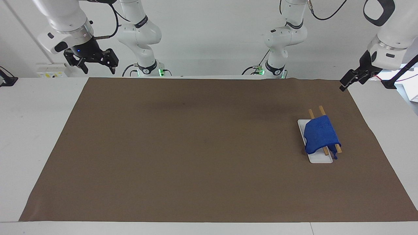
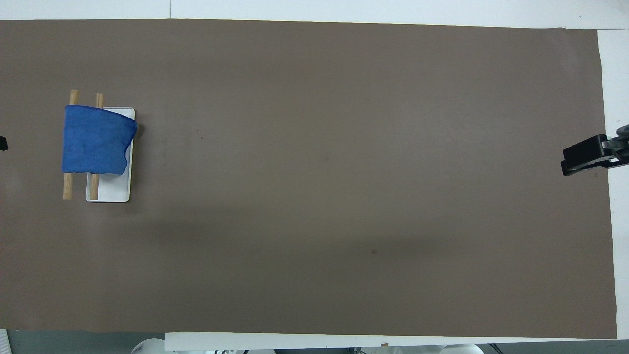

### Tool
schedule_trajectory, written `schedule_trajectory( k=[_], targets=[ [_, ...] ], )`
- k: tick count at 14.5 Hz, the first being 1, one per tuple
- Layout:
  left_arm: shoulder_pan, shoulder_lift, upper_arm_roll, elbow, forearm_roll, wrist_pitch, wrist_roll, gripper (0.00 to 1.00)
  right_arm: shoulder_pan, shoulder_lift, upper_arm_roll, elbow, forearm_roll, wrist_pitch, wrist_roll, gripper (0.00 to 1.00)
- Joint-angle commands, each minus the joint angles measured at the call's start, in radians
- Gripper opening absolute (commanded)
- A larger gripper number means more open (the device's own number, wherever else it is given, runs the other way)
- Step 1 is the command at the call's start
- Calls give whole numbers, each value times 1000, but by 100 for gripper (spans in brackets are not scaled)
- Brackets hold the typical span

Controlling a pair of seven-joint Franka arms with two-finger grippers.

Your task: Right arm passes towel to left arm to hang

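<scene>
We see the brown mat (image 1: 209, 150) covering the table. Toward its left-arm end, the towel (image 1: 320, 135) drapes over two wooden rods (image 1: 337, 148) on a white tray (image 1: 320, 159). The right gripper (image 1: 92, 60) hangs spread, empty, above the mat's edge. The left gripper (image 1: 346, 80) hovers empty; whether its grip is slack we cannot tell.

left gripper (image 2: 2, 143) cut off at overhead edge, towel (image 1: 320, 135) covering rack bars' middles
</scene>
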Motion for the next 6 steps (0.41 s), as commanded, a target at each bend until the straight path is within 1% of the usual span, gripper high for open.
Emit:
schedule_trajectory(
  k=[1, 2, 4, 6],
  targets=[
    [-66, 78, 7, 100, 0, -43, 23, 99, -8, -29, -5, -36, 14, -3, -18, 100],
    [-78, 87, 7, 122, 0, -58, 44, 98, -13, -40, -5, -54, 14, -2, -20, 100],
    [-88, 90, 7, 133, 2, -81, 122, 98, -18, -46, -11, -68, 14, -3, -20, 100],
    [-88, 90, 7, 133, -6, -78, 123, 99, -24, -47, -12, -69, 14, 3, -29, 100]
  ],
)
